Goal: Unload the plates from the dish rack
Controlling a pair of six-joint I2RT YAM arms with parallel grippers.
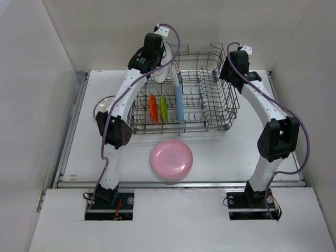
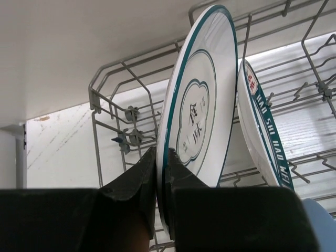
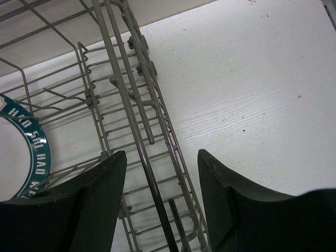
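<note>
The grey wire dish rack point(image 1: 220, 107) stands at the back middle of the table. An orange plate point(image 1: 153, 108), a green plate point(image 1: 164, 107) and a light blue plate point(image 1: 179, 102) stand upright in it. My left gripper point(image 1: 160, 62) is shut on the rim of a white teal-rim plate point(image 2: 205, 94), which stands upright in the rack's back left. In the left wrist view my left gripper point(image 2: 161, 157) pinches that rim. A second teal-banded plate point(image 2: 262, 131) stands just to the right of it. My right gripper point(image 3: 163, 157) is open, its jaws either side of the rack's right wall point(image 3: 139, 105).
A pink plate point(image 1: 171, 159) lies flat on the table in front of the rack. A patterned plate point(image 1: 102, 106) lies at the left, partly hidden by my left arm. White walls close in the table at the back and both sides.
</note>
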